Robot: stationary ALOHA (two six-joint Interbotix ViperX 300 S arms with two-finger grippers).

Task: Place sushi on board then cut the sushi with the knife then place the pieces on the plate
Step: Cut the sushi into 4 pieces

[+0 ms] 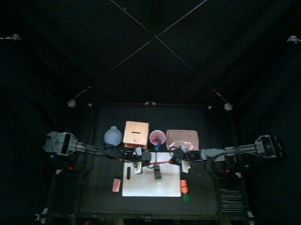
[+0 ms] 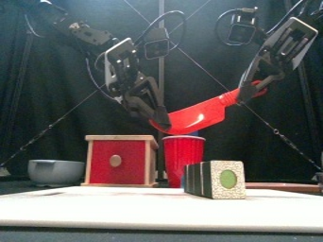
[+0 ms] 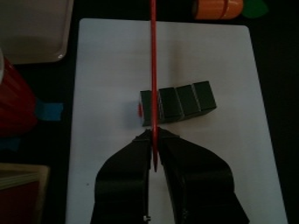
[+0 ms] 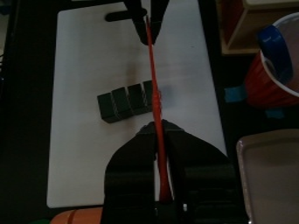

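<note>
Front view: end effectors (image 2: 157, 117) (image 2: 256, 90) tight on knife (image 2: 202, 112)

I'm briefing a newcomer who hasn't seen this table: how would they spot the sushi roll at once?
Find the white cutting board, the one large white surface. On it, below the red knife, lies the sushi roll. It is the only dark green thing, and its end is speckled white with a green centre.

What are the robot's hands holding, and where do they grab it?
Both hold the red knife: left gripper at one end, right gripper at the other.
</note>
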